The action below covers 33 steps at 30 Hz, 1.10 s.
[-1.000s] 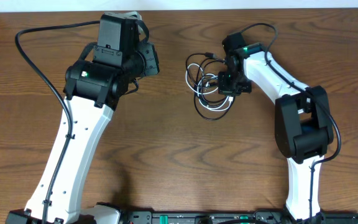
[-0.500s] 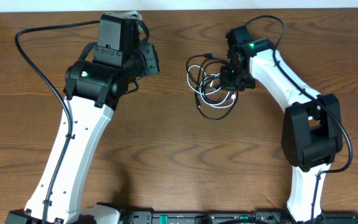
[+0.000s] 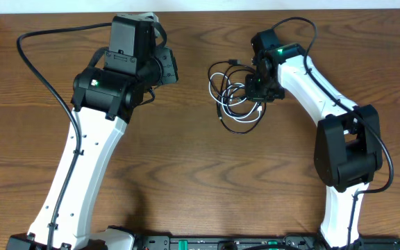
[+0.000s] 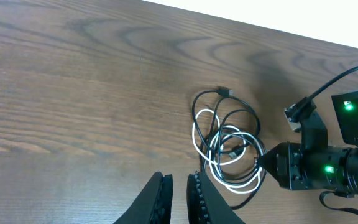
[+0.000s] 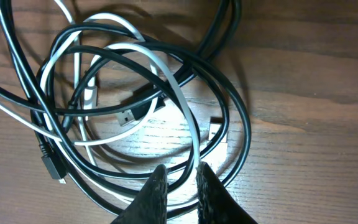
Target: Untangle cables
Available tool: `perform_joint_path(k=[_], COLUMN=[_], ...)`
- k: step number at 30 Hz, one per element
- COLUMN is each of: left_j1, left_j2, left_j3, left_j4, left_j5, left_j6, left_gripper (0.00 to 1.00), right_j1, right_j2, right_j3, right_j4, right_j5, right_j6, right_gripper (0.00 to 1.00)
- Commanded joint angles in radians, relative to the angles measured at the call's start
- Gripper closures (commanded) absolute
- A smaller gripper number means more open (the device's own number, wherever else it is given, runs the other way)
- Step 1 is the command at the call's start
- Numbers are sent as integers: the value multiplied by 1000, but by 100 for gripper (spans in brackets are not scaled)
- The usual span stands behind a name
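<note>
**Cables not yet parted: the work is barely begun**

The left gripper (image 4: 176, 178) hovers over bare table (image 3: 186, 173), well apart from the bundle, its fingers drawn close with only a slit between and holding nothing. Mid-table toward the right lie the black cable (image 5: 244, 134) and the white cable (image 5: 176, 91), their loops threaded through one another in one heap, plug ends inside. The right gripper (image 5: 181, 169) sits at the heap's edge, fingers narrow; whether a strand is pinched there I cannot tell. By my judgement, all the separating remains to do
</note>
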Motion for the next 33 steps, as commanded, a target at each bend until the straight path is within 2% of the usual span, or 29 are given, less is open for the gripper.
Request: perform_joint_path(k=[1,11,26,33], left_j1=[3,3,3,3], left_j2=[-1,-1,0,2], left_j3=[6,6,6,5], left_j4=[0,-3,-3,-7], left_j5=[-2,-2,-2,-2], left_j6=[13,13,13,13], left_gripper=[85,85,85,85], right_j1=[7,7,11,8], right_j2=[-15,-15,-15,-16], right_j3=[-6,-63,-67,-65], right_j4=[3,48,67,66], right_j5=[24,31,32,34], right_j6=[-5,-4,-5,-5], right_gripper=[85,85,98,99])
